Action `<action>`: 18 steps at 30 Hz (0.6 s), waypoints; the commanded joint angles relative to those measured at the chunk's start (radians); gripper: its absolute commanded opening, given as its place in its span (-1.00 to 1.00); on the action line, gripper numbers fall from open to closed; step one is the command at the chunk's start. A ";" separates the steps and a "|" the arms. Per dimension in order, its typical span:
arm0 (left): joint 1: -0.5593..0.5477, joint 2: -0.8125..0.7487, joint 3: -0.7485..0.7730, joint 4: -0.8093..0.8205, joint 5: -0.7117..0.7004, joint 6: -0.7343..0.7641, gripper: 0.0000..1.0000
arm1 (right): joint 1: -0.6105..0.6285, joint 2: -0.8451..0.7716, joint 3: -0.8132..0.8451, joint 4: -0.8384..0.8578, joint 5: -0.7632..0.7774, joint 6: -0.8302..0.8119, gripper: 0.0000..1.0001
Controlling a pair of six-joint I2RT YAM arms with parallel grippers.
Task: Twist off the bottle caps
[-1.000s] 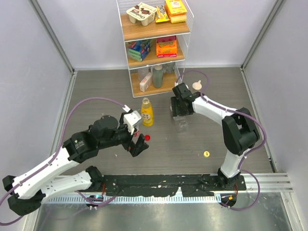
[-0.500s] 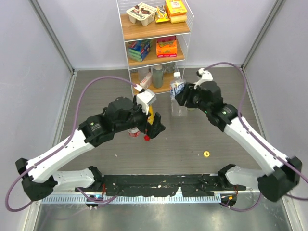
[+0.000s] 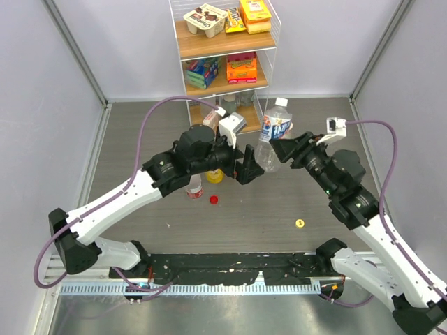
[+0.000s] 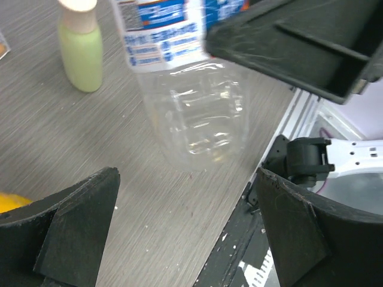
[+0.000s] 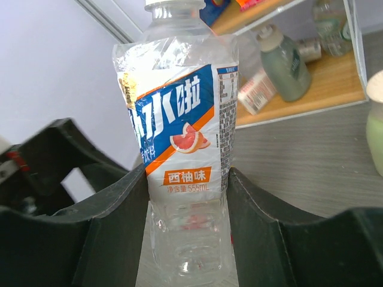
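Bottles are counted at four, caps also at four, on and above the grey table. At the left, the red-label bottle is seen upright, partly covered by the left arm. The red cap is laid on the table just to its right. The juice bottle is found just behind that cap, mostly hidden by the same arm.

Further right, the left gripper is held with its fingers spread wide and nothing between them. It is pointed at the clear lower body of the blue-white bottle. That bottle is tilted and is clamped at its waist between the two fingers of the right gripper. The white cap is seated on its neck. Its base is held clear of the table.

One pale green bottle is seen standing beyond it in the left wrist view. The yellow cap is laid alone on the table at the right, well apart from the bottles. Thus two caps are off and two are on. A rack of three shelves is placed at the back.
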 commanded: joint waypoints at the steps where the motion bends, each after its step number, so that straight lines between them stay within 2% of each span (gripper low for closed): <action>1: 0.023 0.008 0.036 0.154 0.085 -0.031 0.99 | -0.003 -0.096 0.004 0.094 0.051 0.062 -0.37; 7: 0.024 0.057 0.094 0.158 0.081 -0.033 0.99 | -0.003 -0.130 0.000 0.083 0.096 0.103 -0.46; 12: 0.024 0.092 0.130 0.175 0.124 -0.039 0.99 | -0.003 -0.119 0.007 0.094 0.093 0.148 -0.46; 15: 0.023 0.096 0.145 0.181 0.127 -0.036 0.99 | -0.003 -0.107 0.032 0.045 0.132 0.165 -0.47; 18: -0.001 0.106 0.169 0.154 0.055 0.005 0.99 | -0.003 -0.085 0.043 0.022 0.165 0.191 -0.49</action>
